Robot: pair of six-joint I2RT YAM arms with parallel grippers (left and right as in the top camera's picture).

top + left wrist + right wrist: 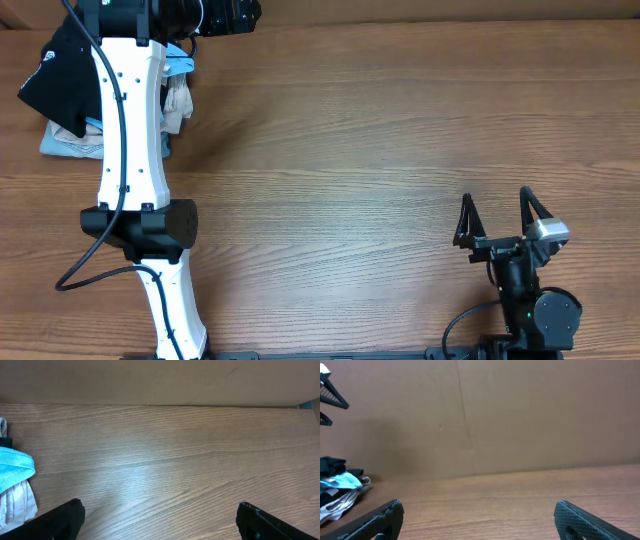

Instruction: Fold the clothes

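**A:** The black shirt (55,70) is seen bunched in the upper left of the overhead frame. It is heaped together with a light blue garment (183,58) and beige garments (180,100).

**B:** Nothing is gripped yet. The left end effector (160,524) is spread wide and empty over bare table (165,450). Blue and beige cloth is caught at the left edge of its wrist view, and a little black is seen there.

**A:** The right end effector (497,212) is likewise released, moving in the lower right, well apart from the pile.

**B:** The tangle is judged the main hazard. Because the shirt is mixed in with the others, the wrong garment could be pinched, or several layers taken at once. The whole heap could then be dragged across the table.

**A:** The heap is also set hard against the left edge of the frame. Whether the table ends there cannot be told; if it does, cloth could be pushed off by a careless sweep.

**B:** As for obstruction, the white left arm (130,130) is laid straight across the pile in the overhead view, so part of it is hidden. Collar, sleeves and hem cannot be made out, so a poor grasp point may be chosen.

**A:** A black cable loop (85,265) is hung beside that arm, where it might be snagged.
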